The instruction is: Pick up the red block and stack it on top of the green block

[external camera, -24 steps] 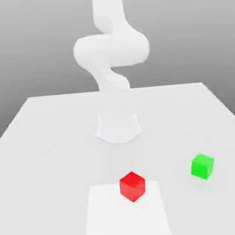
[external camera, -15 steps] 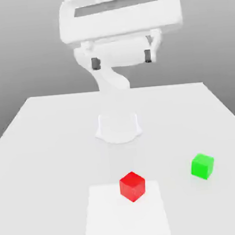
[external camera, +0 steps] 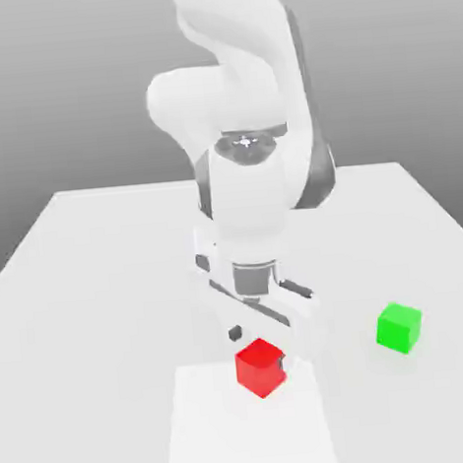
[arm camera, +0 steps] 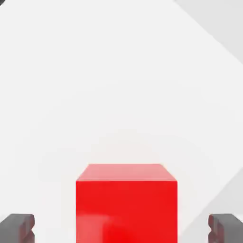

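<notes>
Reaching down, your white jointed robot arm [external camera: 252, 189] tilts its hand over the white square patch [external camera: 248, 432], presumably to line up a grasp. White two-finger gripper [arm camera: 121, 228]: fingers spread wide, one either side of the small glossy red cube [external camera: 259, 367], gaps both sides, likely room to descend. Red sits by the patch's far edge; small bright green cube [external camera: 398, 328] waits apart, exterior view's right, as stacking base.

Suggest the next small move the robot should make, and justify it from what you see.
The end effector should probably ease down a little, without closing yet. Its fingers stand open with a gap on both sides of the red block, whose faces look squared to them, so lowering straight should let them straddle it. The green block sits apart on the table.
</notes>
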Available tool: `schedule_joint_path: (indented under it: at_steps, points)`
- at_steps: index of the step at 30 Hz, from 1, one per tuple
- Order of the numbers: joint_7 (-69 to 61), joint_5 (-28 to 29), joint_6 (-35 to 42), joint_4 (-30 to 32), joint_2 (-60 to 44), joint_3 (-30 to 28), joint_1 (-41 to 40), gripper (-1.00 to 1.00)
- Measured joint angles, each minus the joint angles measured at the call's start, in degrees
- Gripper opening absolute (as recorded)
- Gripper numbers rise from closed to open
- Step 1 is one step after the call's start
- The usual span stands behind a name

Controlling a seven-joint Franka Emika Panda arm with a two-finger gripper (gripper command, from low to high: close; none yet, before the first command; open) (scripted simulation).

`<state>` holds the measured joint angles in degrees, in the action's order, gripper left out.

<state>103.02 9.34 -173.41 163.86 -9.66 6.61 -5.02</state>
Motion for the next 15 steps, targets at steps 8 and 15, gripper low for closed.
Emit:
schedule_joint_path:
  at_steps: [8, 15]
  points:
    - [0.7, 0.9, -1.3, -0.2, -1.4, -1.6, 1.4, -1.00]
    - [-7.3, -10.2, 9.8, 1.8, 11.8, 2.3, 0.7, -1.00]
